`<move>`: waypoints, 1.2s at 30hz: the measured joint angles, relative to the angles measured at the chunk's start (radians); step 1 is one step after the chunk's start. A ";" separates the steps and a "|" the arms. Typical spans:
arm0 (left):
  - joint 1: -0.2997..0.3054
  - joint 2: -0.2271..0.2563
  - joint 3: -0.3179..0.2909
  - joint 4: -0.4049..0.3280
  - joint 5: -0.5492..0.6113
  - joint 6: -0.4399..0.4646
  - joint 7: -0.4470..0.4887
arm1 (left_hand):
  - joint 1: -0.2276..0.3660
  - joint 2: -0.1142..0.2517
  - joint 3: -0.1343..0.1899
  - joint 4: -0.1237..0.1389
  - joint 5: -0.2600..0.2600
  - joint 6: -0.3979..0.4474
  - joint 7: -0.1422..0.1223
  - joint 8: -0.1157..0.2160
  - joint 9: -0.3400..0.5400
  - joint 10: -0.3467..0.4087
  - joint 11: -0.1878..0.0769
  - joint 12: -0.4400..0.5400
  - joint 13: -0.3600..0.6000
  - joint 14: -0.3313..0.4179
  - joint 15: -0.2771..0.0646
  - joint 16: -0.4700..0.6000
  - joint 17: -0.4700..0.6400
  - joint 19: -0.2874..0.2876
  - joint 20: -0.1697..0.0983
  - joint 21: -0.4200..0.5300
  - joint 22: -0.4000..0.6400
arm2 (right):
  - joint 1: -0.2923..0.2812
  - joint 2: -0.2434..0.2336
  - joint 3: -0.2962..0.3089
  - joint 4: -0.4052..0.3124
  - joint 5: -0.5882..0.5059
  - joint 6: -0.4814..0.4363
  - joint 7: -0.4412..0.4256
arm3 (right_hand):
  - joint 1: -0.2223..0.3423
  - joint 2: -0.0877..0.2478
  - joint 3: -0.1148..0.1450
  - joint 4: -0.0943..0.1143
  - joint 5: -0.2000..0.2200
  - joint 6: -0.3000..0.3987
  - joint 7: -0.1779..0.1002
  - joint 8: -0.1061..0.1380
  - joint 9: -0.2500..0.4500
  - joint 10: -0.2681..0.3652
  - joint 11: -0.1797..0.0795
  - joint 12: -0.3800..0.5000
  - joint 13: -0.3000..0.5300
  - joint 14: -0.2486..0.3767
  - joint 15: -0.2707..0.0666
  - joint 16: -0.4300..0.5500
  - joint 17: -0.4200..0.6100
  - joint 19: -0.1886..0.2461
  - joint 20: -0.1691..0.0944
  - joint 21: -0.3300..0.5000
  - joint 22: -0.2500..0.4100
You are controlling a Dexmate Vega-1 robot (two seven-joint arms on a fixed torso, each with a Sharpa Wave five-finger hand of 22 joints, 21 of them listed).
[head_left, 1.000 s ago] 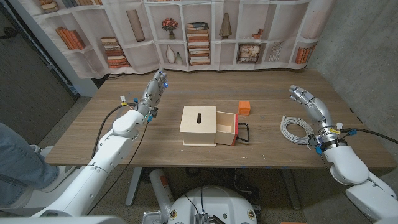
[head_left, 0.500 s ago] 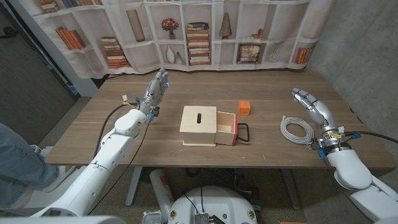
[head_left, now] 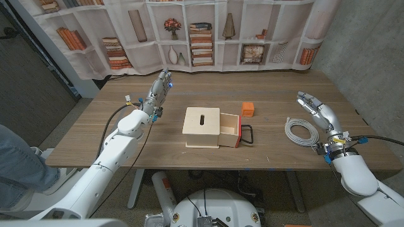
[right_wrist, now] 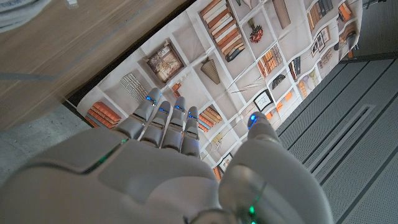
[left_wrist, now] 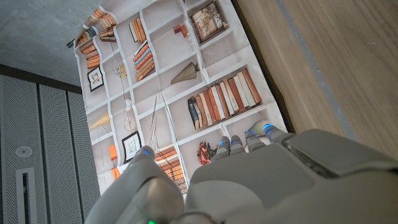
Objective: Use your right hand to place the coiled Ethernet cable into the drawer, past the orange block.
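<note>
While right hand hovers empty, fingers spread, just beside coiled Ethernet cable on tabletop: descend over coil's near rim, gather several loops, lift clear before crossing orange block toward drawer.

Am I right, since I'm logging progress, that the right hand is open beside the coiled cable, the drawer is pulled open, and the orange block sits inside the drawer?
Not quite. The head view shows the orange block on the table behind the open drawer, not inside it. The rest holds: the right hand is open beside the coiled Ethernet cable, and the drawer is pulled out of its wooden box.
</note>
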 measured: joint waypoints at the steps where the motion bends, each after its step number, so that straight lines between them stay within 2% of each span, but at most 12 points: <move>1: -0.006 -0.002 0.004 0.006 0.000 0.000 -0.001 | 0.000 0.000 0.000 0.000 0.000 0.000 0.000 0.000 0.000 0.000 0.000 0.000 0.000 0.000 0.000 0.000 0.000 0.000 0.000 0.000 0.000 | -0.003 0.001 0.001 -0.003 -0.031 -0.011 -0.014 | 0.000 0.000 0.000 0.000 0.000 0.000 0.000 0.000 0.000 0.000 0.000 0.000 0.000 0.000 0.000 0.000 0.000 0.000 0.000 0.000 0.000; 15: -0.019 -0.007 0.010 0.024 0.001 -0.003 -0.010 | 0.004 0.004 0.000 0.000 0.000 0.000 0.000 0.000 0.000 0.000 0.000 0.000 0.000 0.000 0.000 0.000 0.000 0.000 0.000 0.000 0.004 | -0.034 0.004 0.015 -0.043 -0.130 -0.073 -0.055 | 0.019 -0.005 0.004 -0.012 0.000 0.009 -0.009 0.000 0.000 0.005 -0.005 0.000 0.000 0.002 0.002 0.000 0.000 0.009 -0.002 -0.008 0.000; 21: -0.021 -0.008 0.010 0.030 0.001 -0.005 -0.013 | 0.004 0.004 0.000 0.000 0.000 0.000 0.000 0.000 0.000 0.000 0.000 0.000 0.000 0.000 0.000 0.000 0.000 0.000 0.000 0.000 0.005 | -0.049 0.005 0.021 -0.062 -0.171 -0.105 -0.074 | 0.030 -0.012 0.005 -0.019 0.000 0.018 -0.003 0.000 0.000 0.018 0.007 0.000 0.000 0.007 0.000 0.000 0.000 0.011 0.000 -0.014 0.000; 28: -0.021 -0.008 0.010 0.030 0.001 -0.008 -0.014 | 0.004 0.004 -0.003 -0.003 0.007 0.000 0.000 0.000 0.000 0.000 0.000 0.000 0.000 0.000 0.000 0.000 0.000 0.000 0.000 0.000 0.005 | -0.063 0.005 0.025 -0.081 -0.195 -0.123 -0.084 | 0.039 -0.013 0.007 -0.026 0.000 0.021 -0.007 0.000 0.000 0.018 0.007 0.000 0.000 0.012 0.002 0.000 0.000 0.011 0.000 -0.014 0.000; 36: -0.018 -0.009 0.009 0.030 0.001 -0.010 -0.014 | 0.004 0.004 -0.007 0.001 0.008 0.000 0.000 0.000 0.000 0.000 0.000 0.000 0.000 0.000 0.000 0.000 0.000 0.000 0.000 0.000 0.005 | -0.079 -0.002 0.030 -0.106 -0.268 -0.183 -0.108 | 0.053 -0.016 0.009 -0.032 0.004 0.025 -0.011 0.000 0.000 0.018 0.007 0.000 0.000 0.014 0.000 0.000 0.000 0.020 -0.002 -0.022 0.000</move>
